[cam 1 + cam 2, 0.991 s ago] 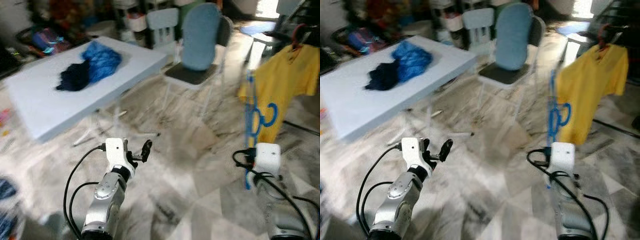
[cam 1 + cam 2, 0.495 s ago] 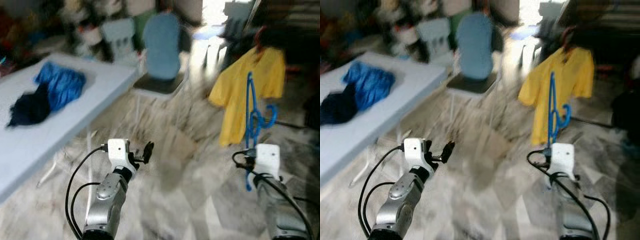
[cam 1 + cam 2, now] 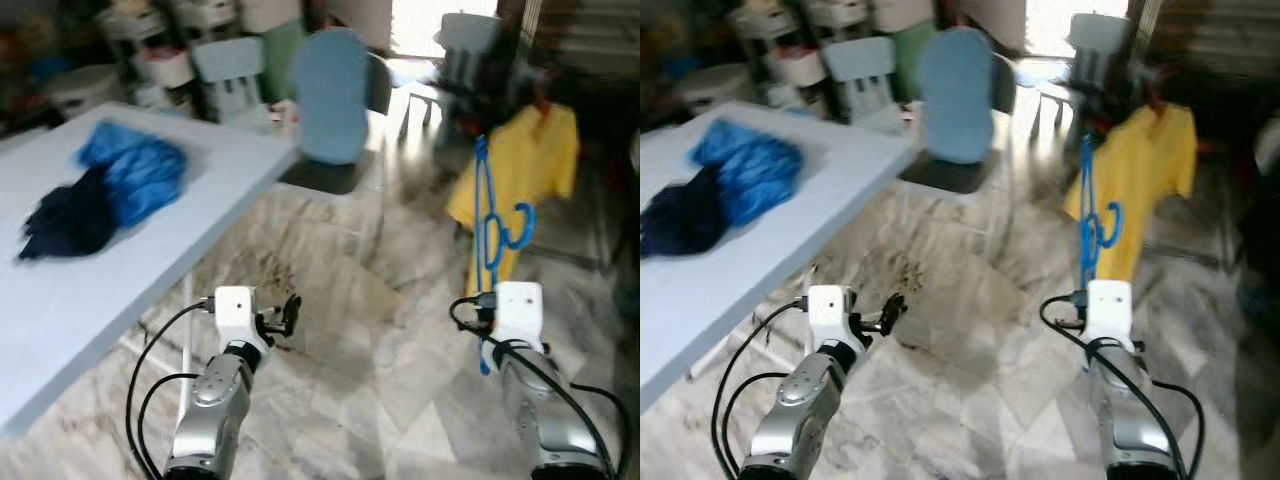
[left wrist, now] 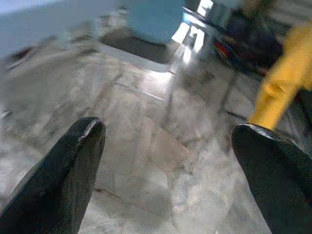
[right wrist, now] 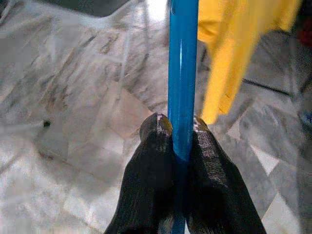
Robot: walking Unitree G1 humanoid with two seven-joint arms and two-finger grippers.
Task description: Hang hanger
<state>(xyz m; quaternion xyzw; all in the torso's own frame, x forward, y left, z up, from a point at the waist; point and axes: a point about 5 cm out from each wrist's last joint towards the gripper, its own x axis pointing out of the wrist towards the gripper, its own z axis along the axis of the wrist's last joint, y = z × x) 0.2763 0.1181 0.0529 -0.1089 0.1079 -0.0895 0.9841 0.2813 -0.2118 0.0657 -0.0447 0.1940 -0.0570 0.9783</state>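
A blue plastic hanger (image 3: 493, 228) stands upright in my right gripper (image 5: 178, 127), which is shut on its bar (image 5: 183, 73) low over the marble floor. Beyond it a yellow shirt (image 3: 525, 165) hangs on a dark rack at the right. My left gripper (image 3: 290, 306) is open with nothing between its fingers (image 4: 73, 170), held low in front of me beside the table's edge.
A white folding table (image 3: 130, 250) at the left carries a blue garment (image 3: 135, 175) and a dark one (image 3: 65, 222). A blue-backed chair (image 3: 330, 110) stands behind it. Cluttered shelves and stools line the back. Open marble floor (image 3: 380, 330) lies ahead.
The whole picture has swung back and forth as my body turned; the table is closer at the left now. Both grippers hold the same pose, the right still clamped on the hanger.
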